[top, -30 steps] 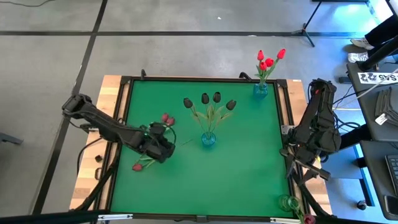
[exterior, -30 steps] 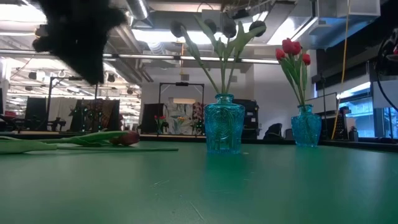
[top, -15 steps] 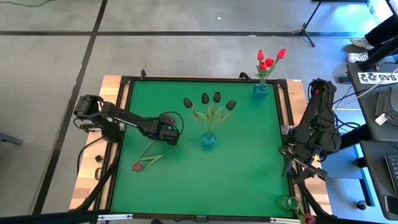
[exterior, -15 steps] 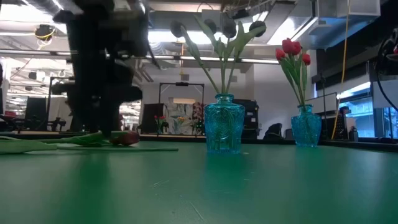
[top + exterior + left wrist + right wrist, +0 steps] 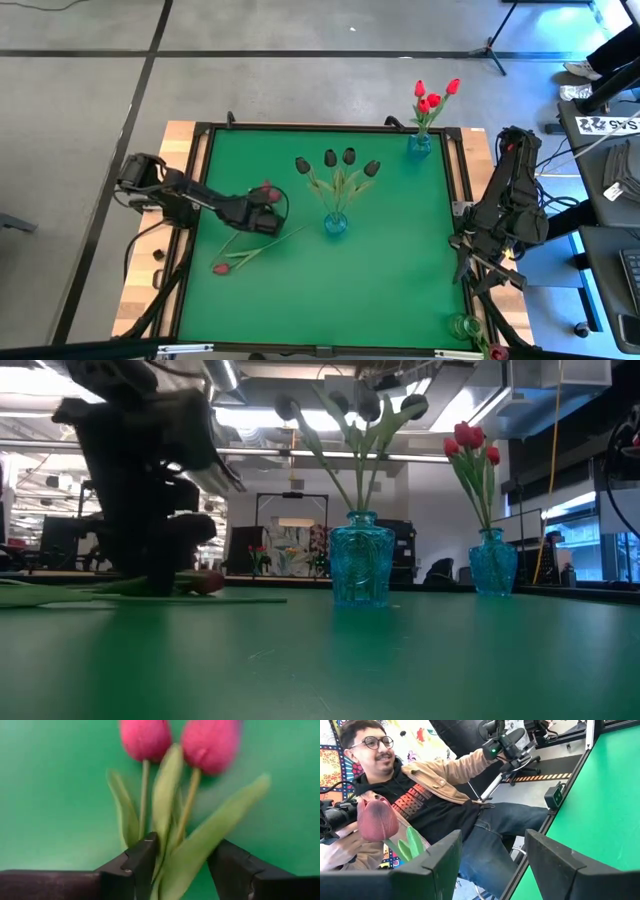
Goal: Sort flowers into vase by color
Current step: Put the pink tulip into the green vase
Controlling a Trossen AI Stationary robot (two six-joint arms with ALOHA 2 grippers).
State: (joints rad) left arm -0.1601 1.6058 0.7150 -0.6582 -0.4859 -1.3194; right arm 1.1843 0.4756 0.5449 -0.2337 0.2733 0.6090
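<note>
Two pink tulips [image 5: 172,740] lie flat on the green surface [image 5: 400,250] near its left edge, heads side by side, thin stems and long limp leaves gathered together. The left gripper [image 5: 182,865] is lowered over them, its jaws standing apart with the bundled stems and leaves between them; no pinch is seen yet, so the stems are judged straddled, not held. This placement high on the stems suits a grasp that would lift both heads at once.

A third tulip [image 5: 222,267] lies loose nearer the front left corner. The near-black tulips [image 5: 337,160] stand fanned in a faceted blue glass vase [image 5: 335,223] at the surface's middle, and the red tulips [image 5: 432,98] in a like vase [image 5: 419,143] at the back right corner, so those two colours appear sorted. A clear vase [image 5: 462,325] waits at the front right corner.

The right gripper [image 5: 492,855] is parked off the right edge, jaws open and empty.
</note>
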